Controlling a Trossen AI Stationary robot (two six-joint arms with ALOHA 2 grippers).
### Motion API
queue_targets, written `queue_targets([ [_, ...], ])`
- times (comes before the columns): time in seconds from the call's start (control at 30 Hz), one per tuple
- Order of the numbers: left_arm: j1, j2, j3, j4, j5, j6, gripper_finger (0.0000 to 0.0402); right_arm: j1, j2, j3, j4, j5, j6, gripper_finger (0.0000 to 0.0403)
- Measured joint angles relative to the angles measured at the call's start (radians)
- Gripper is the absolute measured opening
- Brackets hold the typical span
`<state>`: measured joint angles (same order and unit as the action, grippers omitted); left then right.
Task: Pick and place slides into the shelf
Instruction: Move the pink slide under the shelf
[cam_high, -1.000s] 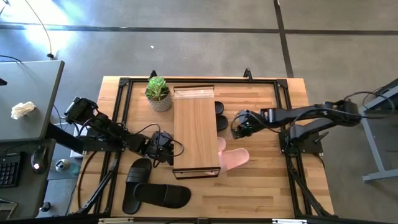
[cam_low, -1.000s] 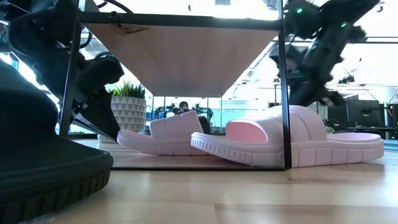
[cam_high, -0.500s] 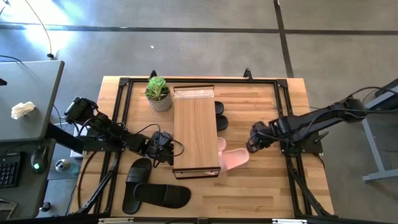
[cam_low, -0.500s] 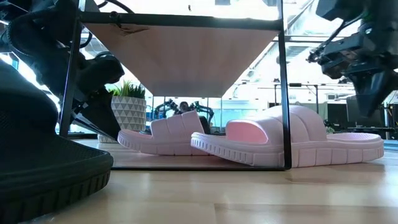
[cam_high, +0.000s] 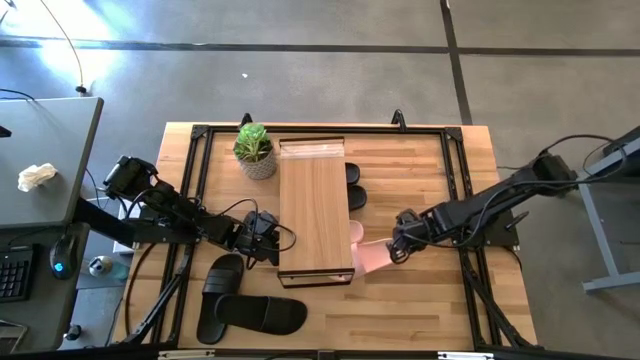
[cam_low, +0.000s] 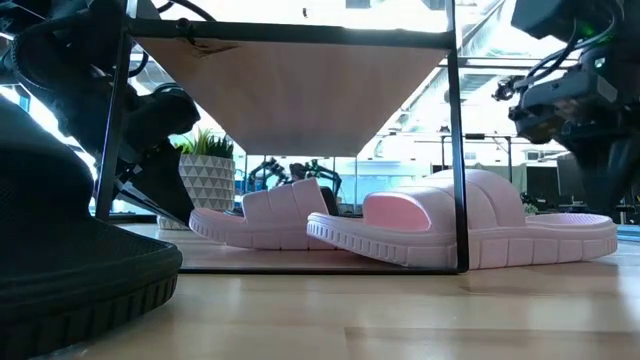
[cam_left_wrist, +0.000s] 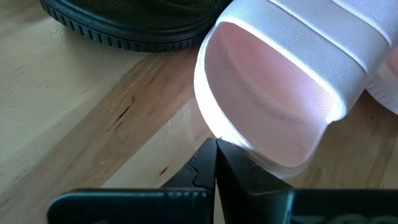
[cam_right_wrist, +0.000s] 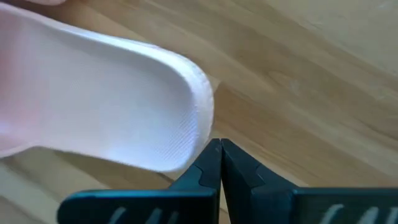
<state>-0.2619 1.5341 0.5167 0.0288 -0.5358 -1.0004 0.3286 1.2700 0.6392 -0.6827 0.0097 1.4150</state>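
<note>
The light-wood shelf (cam_high: 315, 215) stands mid-table; the low view looks under its plank (cam_low: 290, 90). Two pale pink slides lie on their soles below it. One (cam_low: 265, 220) is under the plank. The other (cam_high: 378, 255) (cam_low: 480, 235) sticks out on the right. Two black slides (cam_high: 355, 185) show at the shelf's far right side, and two more (cam_high: 245, 305) lie on the table near its left corner. My left gripper (cam_high: 262, 240) (cam_left_wrist: 216, 146) is shut, low at the shelf's left side. My right gripper (cam_high: 397, 245) (cam_right_wrist: 219, 146) is shut at the jutting slide's end (cam_right_wrist: 199, 124). My left gripper is shut, and its fingertips (cam_left_wrist: 208, 158) rest against the sole rim (cam_left_wrist: 230, 140) at the rounded end of the inner pink slide. It comes in low from the table's left. The slide lies flat on the table. My right gripper's shut tips stand right at the rim of the outer pink slide's end (cam_right_wrist: 198, 149), but I cannot tell whether they touch it.
A potted plant (cam_high: 254, 150) stands at the shelf's far left corner. Black frame rails (cam_high: 195, 175) run along the table's edges. Bare wood lies right of the shelf (cam_high: 430, 300). A desk (cam_high: 40, 170) stands off the table's left.
My right gripper has swung from beside the black slides at the shelf's far right toward the near edge and come down to the jutting pink slide's end. Neither pink slide has visibly moved.
</note>
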Motion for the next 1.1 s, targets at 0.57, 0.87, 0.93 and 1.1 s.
queue_targets([
  [0.57,0.000,0.000,0.000,0.003,0.000,0.000,0.0000,0.039,0.141,0.000,0.292,-0.009,0.040,0.0000],
  [0.87,0.000,0.000,0.000,0.008,0.000,0.000,0.0000,0.048,0.145,0.000,0.380,0.030,0.055,0.0000],
  [0.93,0.000,0.000,0.000,0.008,0.000,0.000,0.0000,0.043,0.145,0.000,0.394,0.040,0.055,0.0000],
  [1.1,0.000,0.000,0.000,0.007,0.000,0.000,0.0000,0.028,0.145,0.000,0.433,0.041,0.055,0.0000],
])
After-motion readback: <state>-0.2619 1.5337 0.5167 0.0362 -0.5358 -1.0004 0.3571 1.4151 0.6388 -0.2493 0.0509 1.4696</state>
